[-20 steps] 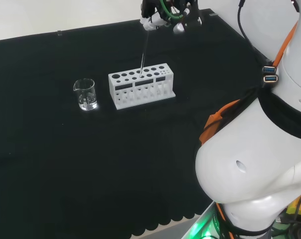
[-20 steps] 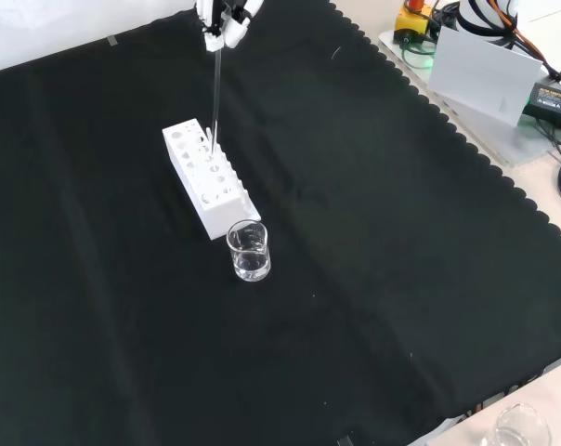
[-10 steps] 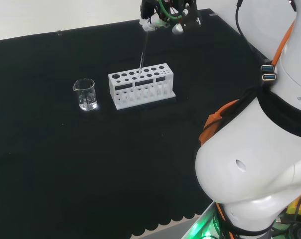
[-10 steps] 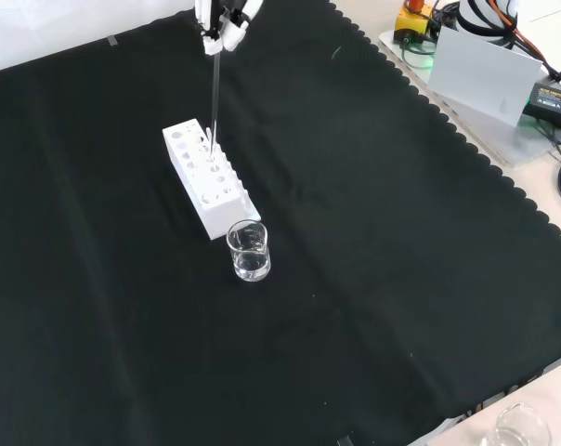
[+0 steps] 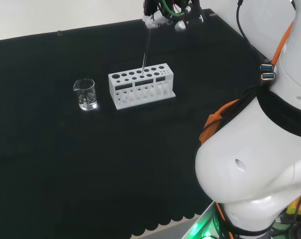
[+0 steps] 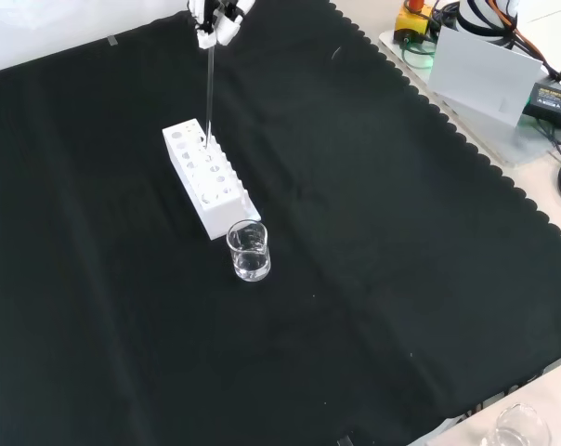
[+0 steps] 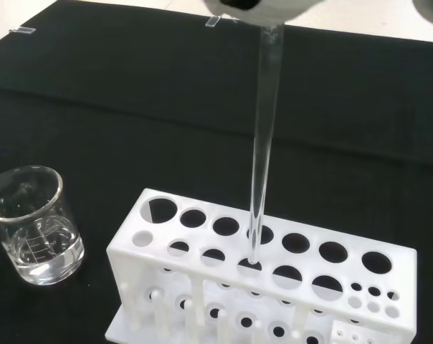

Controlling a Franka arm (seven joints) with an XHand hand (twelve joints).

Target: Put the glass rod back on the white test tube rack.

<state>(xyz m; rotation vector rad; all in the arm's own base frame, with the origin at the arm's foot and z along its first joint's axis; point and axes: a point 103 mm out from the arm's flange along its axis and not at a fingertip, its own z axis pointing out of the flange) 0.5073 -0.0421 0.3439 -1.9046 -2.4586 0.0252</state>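
Observation:
The white test tube rack [image 5: 141,85] [image 6: 206,178] [image 7: 274,287] stands on the black cloth. A clear glass rod [image 5: 145,50] [image 6: 209,93] [image 7: 263,143] hangs nearly upright from the hand [image 5: 166,15] [image 6: 215,19], whose fingers pinch its upper end. In the wrist view the rod's lower tip sits at the mouth of a hole in the rack's nearer row, about the middle of the rack. A blurred white part of the hand [image 7: 267,8] covers the rod's top there.
A small glass beaker [image 5: 85,94] [image 6: 249,251] [image 7: 31,223] with some clear liquid stands just beyond one end of the rack. A power brick and cables [image 6: 541,93] lie off the cloth at the front view's right. The arm's white links [image 5: 260,164] rise at the head view's right.
The hand has shifted slightly, carrying the rod with it; its tip still stands near the rack's middle.

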